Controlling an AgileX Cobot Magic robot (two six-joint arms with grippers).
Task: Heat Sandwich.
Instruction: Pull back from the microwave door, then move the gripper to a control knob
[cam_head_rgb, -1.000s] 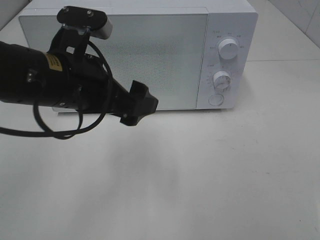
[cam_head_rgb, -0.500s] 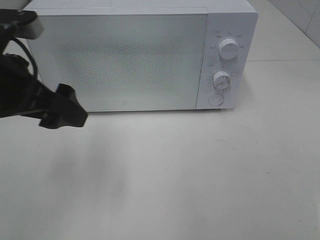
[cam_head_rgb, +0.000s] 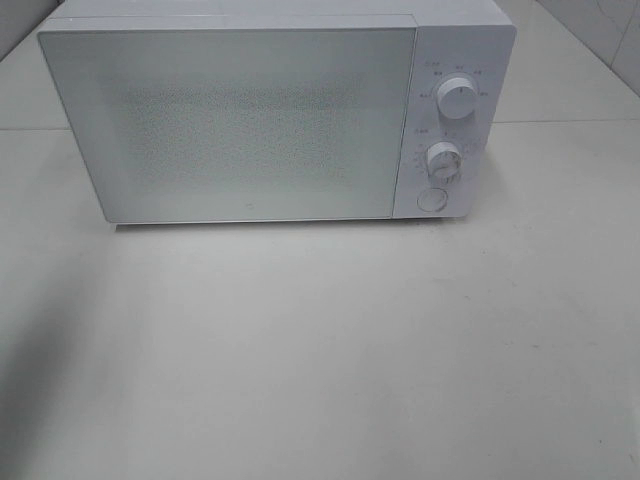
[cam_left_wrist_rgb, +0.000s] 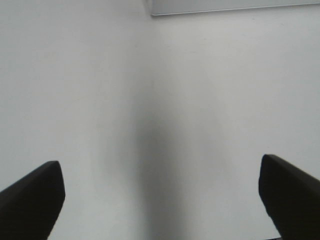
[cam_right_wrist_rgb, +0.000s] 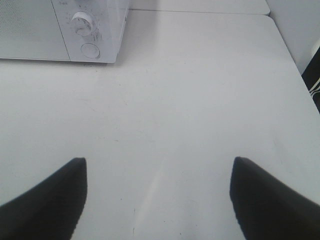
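Observation:
A white microwave (cam_head_rgb: 270, 110) stands at the back of the table with its door shut. Two knobs (cam_head_rgb: 457, 98) and a round button sit on its right panel. The sandwich is out of view. No gripper shows in the exterior high view. In the left wrist view my left gripper (cam_left_wrist_rgb: 160, 200) is open and empty over bare table, with the microwave's lower corner (cam_left_wrist_rgb: 200, 6) at the frame edge. In the right wrist view my right gripper (cam_right_wrist_rgb: 157, 200) is open and empty over the table, apart from the microwave's control panel (cam_right_wrist_rgb: 90, 30).
The white tabletop (cam_head_rgb: 350, 340) spreads in front of the microwave. Its far edge and right edge (cam_right_wrist_rgb: 285, 55) show in the right wrist view, with a dark object (cam_right_wrist_rgb: 314, 80) beyond that edge.
My left arm has pulled back to the left, from in front of the microwave door to out of the exterior high view. The microwave has not moved.

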